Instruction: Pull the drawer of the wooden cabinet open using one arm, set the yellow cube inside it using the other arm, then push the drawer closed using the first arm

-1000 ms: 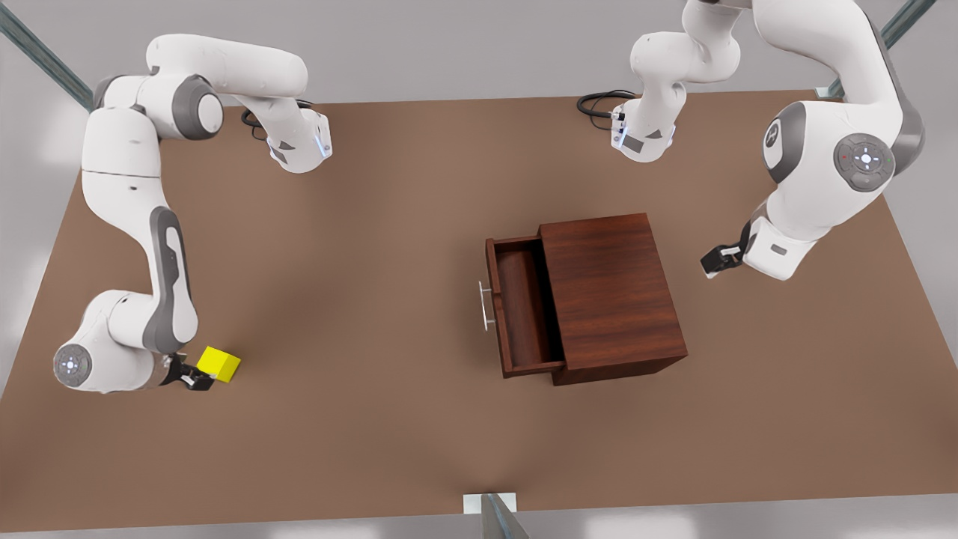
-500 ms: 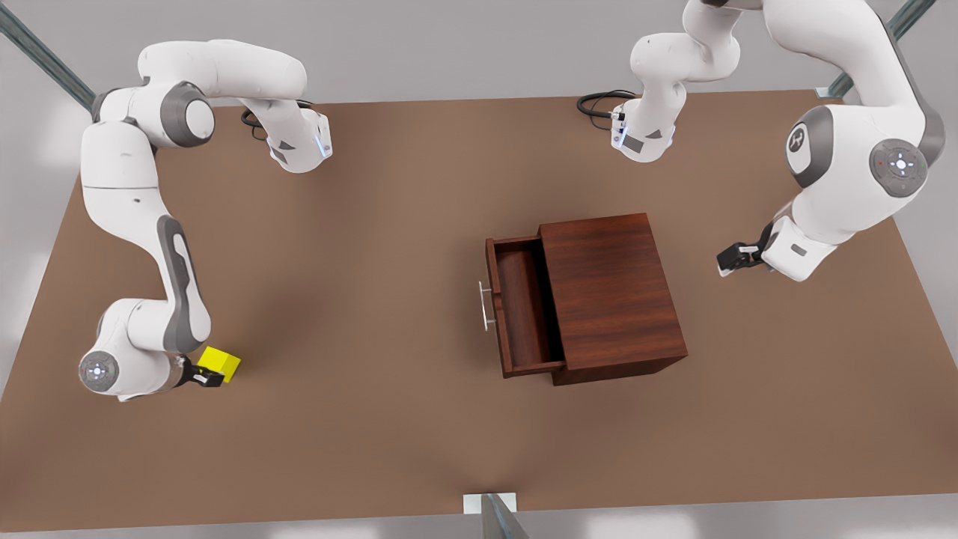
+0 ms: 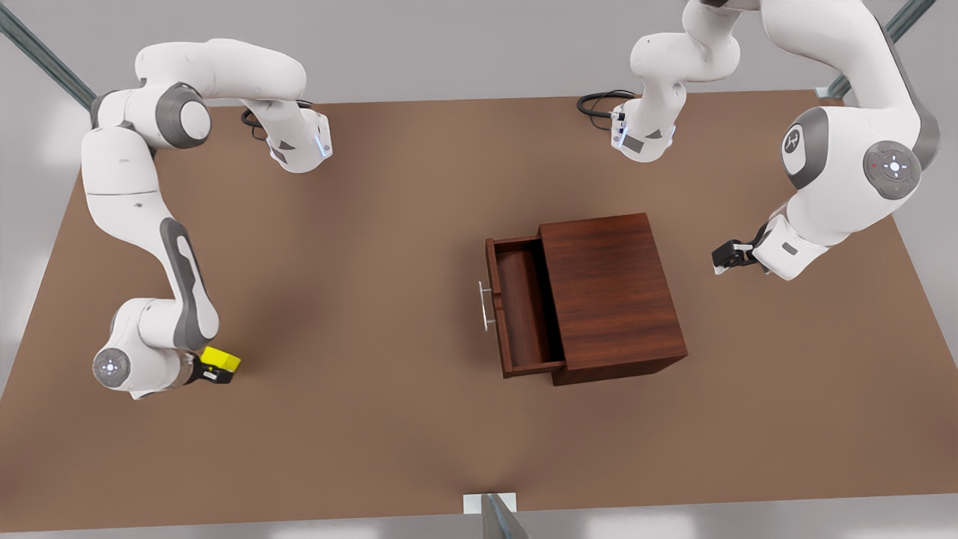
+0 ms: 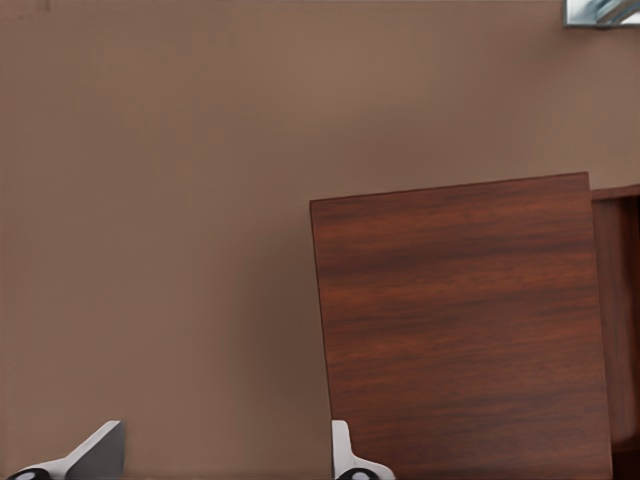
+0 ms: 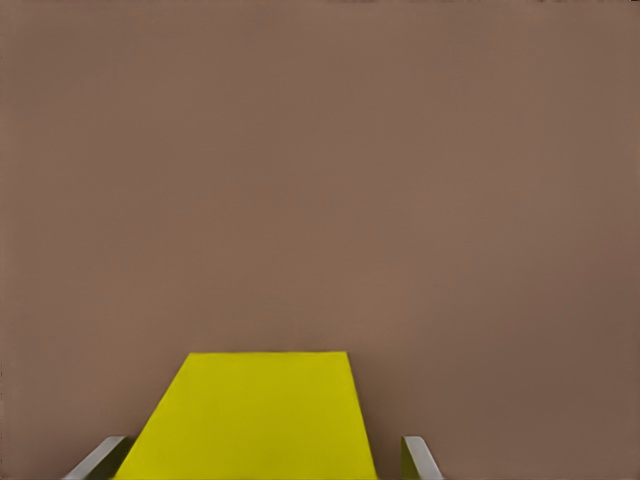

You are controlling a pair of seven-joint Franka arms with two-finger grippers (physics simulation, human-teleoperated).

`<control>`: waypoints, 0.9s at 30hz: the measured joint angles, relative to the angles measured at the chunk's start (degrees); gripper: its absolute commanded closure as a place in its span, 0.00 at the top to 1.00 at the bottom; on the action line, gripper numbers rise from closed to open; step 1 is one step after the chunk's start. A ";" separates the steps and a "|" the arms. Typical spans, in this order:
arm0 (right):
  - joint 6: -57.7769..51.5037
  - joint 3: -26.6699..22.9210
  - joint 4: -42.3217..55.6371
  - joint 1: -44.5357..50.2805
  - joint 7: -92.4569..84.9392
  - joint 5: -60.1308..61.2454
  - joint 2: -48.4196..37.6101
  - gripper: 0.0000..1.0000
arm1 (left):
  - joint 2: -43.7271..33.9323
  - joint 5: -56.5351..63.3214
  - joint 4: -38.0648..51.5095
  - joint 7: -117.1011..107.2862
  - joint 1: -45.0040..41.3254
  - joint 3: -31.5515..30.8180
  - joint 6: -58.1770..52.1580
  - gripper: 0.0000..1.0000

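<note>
**A:** Start with the front view. Where do things stand?

**B:** The wooden cabinet (image 3: 614, 296) sits on the table (image 3: 374, 262), right of its middle, with the drawer (image 3: 524, 307) already pulled out toward the table's centre, handle (image 3: 485, 305) leading. The yellow cube (image 3: 222, 360) lies near the table's left edge, toward the near corner, and the right gripper (image 3: 212, 372) is down around it. The left gripper (image 3: 724, 257) waits near the right edge, behind the cabinet.

**A:** And the left wrist view?

**B:** Its fingers (image 4: 95, 455) are spread apart over bare table, holding nothing; the cabinet top (image 4: 460, 330) lies to the right.

**A:** The right wrist view?

**B:** The cube (image 5: 250, 415) sits between two parted fingers (image 5: 420, 458), with a gap on the right side only, so not gripped yet.

**A:** So which step is this?

**B:** I'd judge it the cube pickup. The next move calls for closing squarely on the cube, lifting, and carrying it across to the open drawer.
</note>
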 measured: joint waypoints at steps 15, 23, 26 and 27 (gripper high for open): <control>0.61 2.38 -2.11 -1.86 0.27 -0.56 -0.59 0.97 | -0.08 0.39 -0.35 2.05 0.14 -0.01 -0.11 1.00; 0.69 3.24 -1.95 -2.93 0.63 -1.12 -0.72 0.89 | -0.09 0.60 -0.71 1.65 -0.63 -0.35 -0.55 1.00; 0.72 3.34 -2.03 -2.95 0.90 -1.41 -0.66 0.80 | -0.09 0.63 -0.71 1.52 -0.48 -0.35 -0.62 1.00; 0.73 3.36 -2.03 -2.92 1.04 -1.65 -0.65 0.79 | -0.09 0.64 -0.71 1.48 -0.48 -0.35 -0.64 1.00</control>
